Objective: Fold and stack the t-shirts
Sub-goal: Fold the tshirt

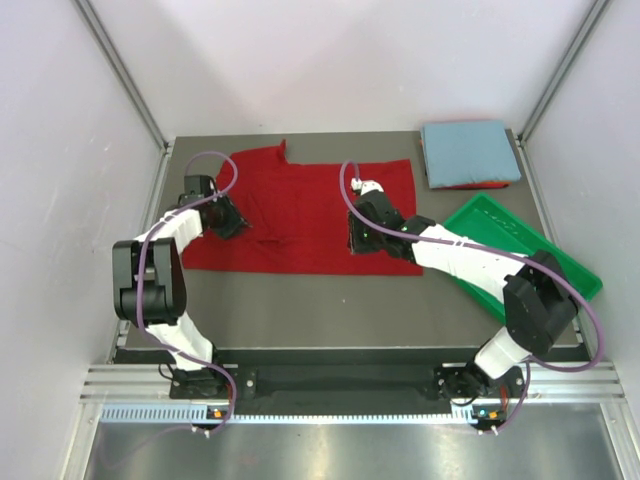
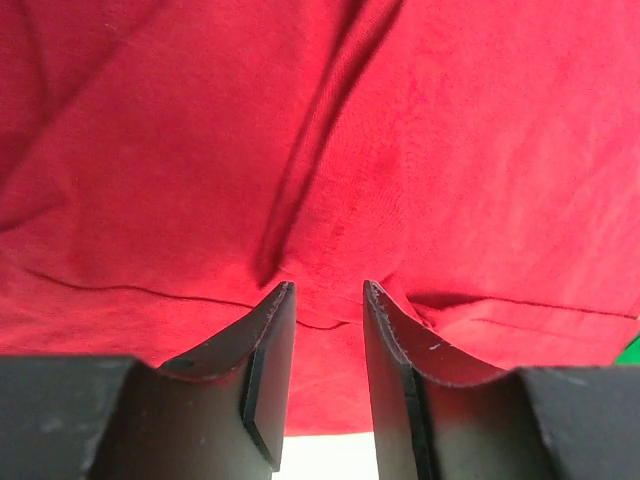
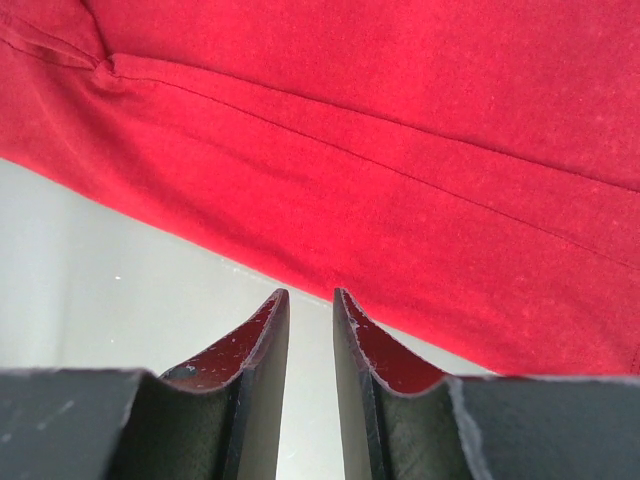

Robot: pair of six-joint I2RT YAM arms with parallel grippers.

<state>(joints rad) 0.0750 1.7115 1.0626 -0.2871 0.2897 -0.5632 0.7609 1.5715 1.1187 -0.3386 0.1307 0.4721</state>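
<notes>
A dark red t-shirt (image 1: 300,215) lies spread flat across the middle of the table. My left gripper (image 1: 228,218) rests low on its left part; in the left wrist view the gripper (image 2: 328,290) has its jaws apart, with red cloth (image 2: 330,150) and its near edge showing between them. My right gripper (image 1: 357,240) is at the shirt's near right edge; in the right wrist view the gripper (image 3: 310,293) has a narrow gap with bare table in it, and the cloth (image 3: 400,150) lies just beyond the tips. A folded light blue t-shirt (image 1: 470,152) lies on another folded red one (image 1: 465,186) at the back right.
A green plastic tray (image 1: 500,225) lies tilted at the right side, under my right arm; a sliver of it shows in the left wrist view (image 2: 632,350). White walls enclose the table on three sides.
</notes>
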